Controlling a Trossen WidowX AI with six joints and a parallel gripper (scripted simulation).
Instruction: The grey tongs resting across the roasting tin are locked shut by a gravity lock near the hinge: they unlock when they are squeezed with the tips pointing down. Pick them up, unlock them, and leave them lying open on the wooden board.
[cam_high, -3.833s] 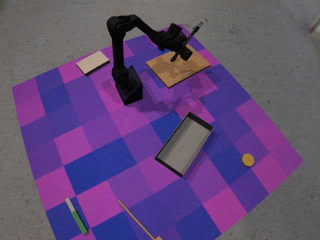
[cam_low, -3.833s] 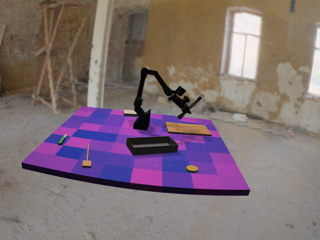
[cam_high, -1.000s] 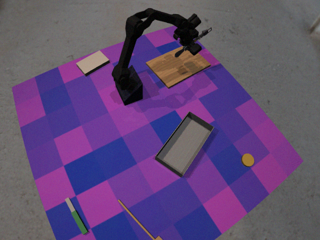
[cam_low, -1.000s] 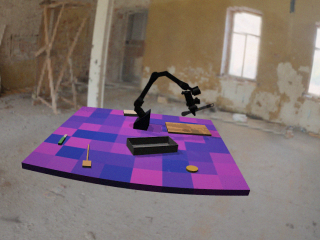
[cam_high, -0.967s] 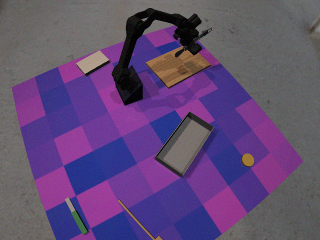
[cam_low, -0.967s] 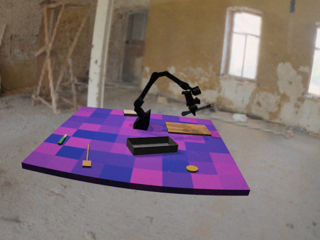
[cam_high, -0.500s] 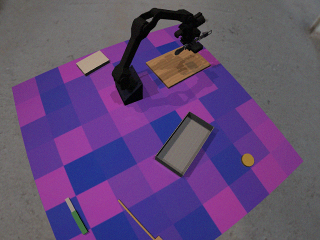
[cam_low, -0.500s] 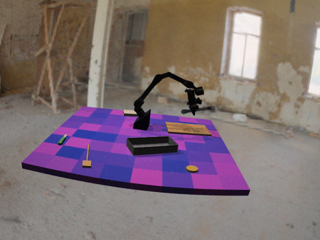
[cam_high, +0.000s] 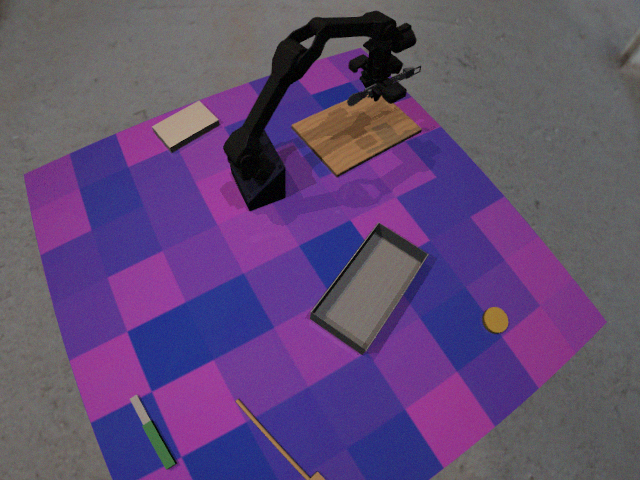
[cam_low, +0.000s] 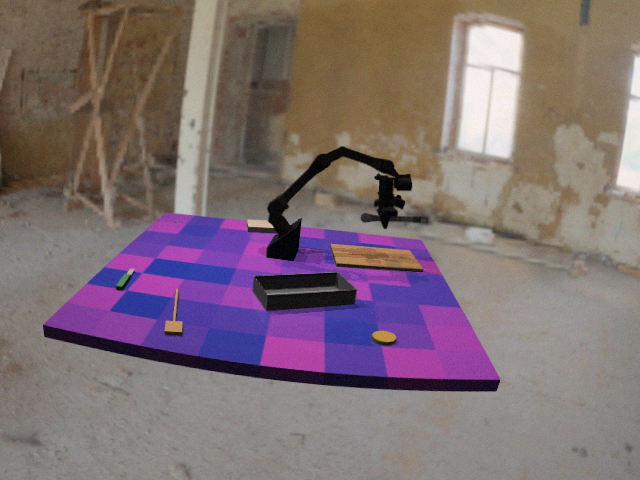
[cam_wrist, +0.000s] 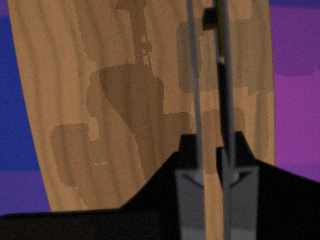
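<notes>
My gripper (cam_high: 379, 91) (cam_low: 385, 222) (cam_wrist: 199, 159) points down and is shut on the grey tongs (cam_high: 409, 72) (cam_low: 368, 218) (cam_wrist: 195, 75), high above the wooden board (cam_high: 338, 162) (cam_low: 356, 261) (cam_wrist: 37, 50). The tongs lie about level across the fingers; their dark, broader end points back toward the arm's base and the other end points outward. In the wrist view their two arms run close together between the fingers. Whether the lock is engaged cannot be seen. The roasting tin (cam_high: 403, 242) (cam_low: 312, 300) stands empty on the chequered table top.
A cream block (cam_high: 186, 124) (cam_low: 260, 225) lies near the back edge. A yellow disc (cam_high: 495, 320) (cam_low: 384, 337) lies right of the tin. A green-handled tool (cam_high: 158, 444) (cam_low: 124, 280) and a wooden stick tool (cam_high: 271, 439) (cam_low: 173, 327) lie toward the front left.
</notes>
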